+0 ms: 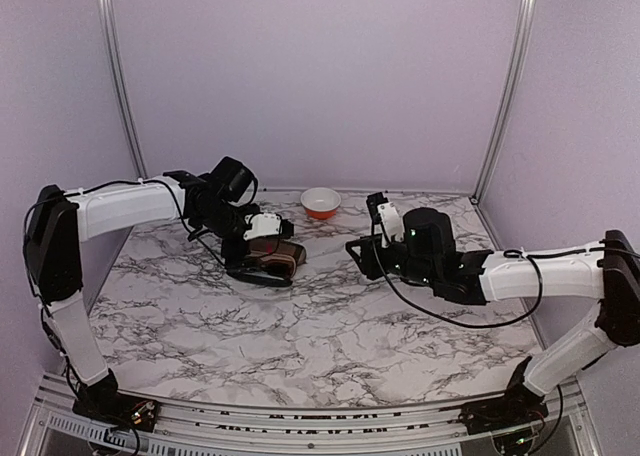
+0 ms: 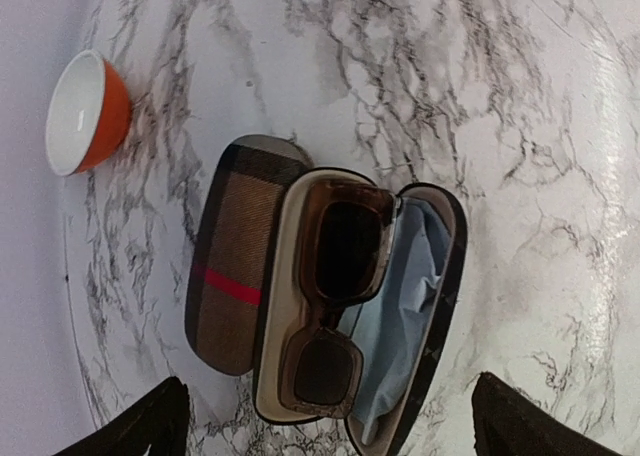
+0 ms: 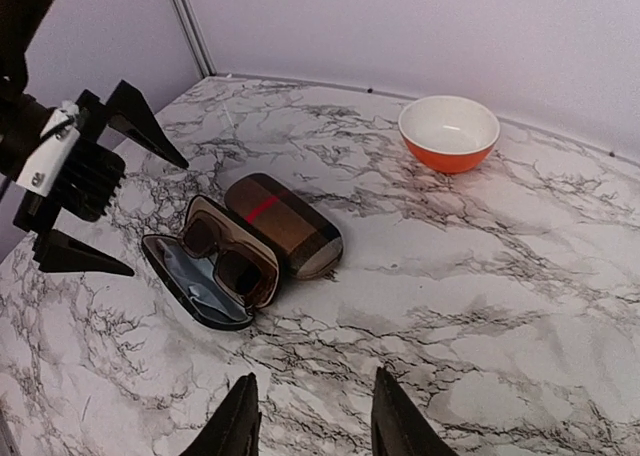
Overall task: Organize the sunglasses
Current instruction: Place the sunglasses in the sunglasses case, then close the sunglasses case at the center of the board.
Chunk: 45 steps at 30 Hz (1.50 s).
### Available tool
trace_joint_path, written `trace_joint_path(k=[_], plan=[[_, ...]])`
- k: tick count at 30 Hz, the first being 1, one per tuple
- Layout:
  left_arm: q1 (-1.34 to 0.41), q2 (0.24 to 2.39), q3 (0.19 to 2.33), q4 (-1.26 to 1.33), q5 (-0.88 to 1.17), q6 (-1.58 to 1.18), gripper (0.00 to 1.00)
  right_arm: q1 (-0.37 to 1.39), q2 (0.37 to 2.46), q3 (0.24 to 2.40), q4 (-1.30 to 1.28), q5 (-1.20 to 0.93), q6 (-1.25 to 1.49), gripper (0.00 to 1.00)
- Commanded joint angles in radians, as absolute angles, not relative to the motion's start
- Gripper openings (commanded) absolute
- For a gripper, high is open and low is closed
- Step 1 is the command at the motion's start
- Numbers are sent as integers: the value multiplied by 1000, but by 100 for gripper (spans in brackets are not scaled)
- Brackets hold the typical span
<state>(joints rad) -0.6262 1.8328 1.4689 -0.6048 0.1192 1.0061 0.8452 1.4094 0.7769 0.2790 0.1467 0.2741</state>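
Brown sunglasses (image 2: 335,296) are seated lens side up in the open case (image 2: 452,276), beside a pale blue cloth (image 2: 410,306). The lid with the cloth is laid open beside the tray, on the side away from the orange bowl (image 2: 85,111). The case is parked on the marble table (image 2: 520,126), left of centre. The left gripper (image 3: 158,219) is held just above it, jaws spread wide, nothing gripped; one finger is seen outboard of each long side. The long axis of glasses and case is thus set crosswise to the jaw closing line, so the case is straddled across its short width, with the hinge line running between the fingers. The right gripper (image 3: 315,376) is kept well apart to the right, jaws partly apart with nothing between them, and the case lies ahead and to the left in its view. The left arm is clearly nearer. The glasses are judged stowed; the lid is not yet shut. A lid flip from the side away from the bowl over the tray is the likely next move, best taken by the left arm. No second pair can be made out in any view.
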Motion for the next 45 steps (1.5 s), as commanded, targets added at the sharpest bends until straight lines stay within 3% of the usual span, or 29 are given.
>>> trace_joint_path(k=[1,6,9,13,15,27,33,45], plan=[[-621,1699,1325,-289,-3,637,99,770,1562,925,290,-90,241,36],[-608,1640,1256,-153,-190,155,99,762,1750,1090,244,-196,214,33],[-600,1614,1166,-129,-127,211,99,757,1861,1196,224,-254,197,34],[-592,1572,1082,-89,-196,54,99,746,2013,1385,152,-358,186,34],[-591,1570,1089,-131,-165,-36,90,746,2073,1456,133,-386,188,34],[-592,1449,890,-229,61,-360,72,716,2319,1697,89,-503,302,29],[-596,1504,812,-180,97,-414,54,716,2376,1761,75,-550,328,30],[-598,1613,764,2,141,-484,49,717,2392,1756,16,-650,345,31]])
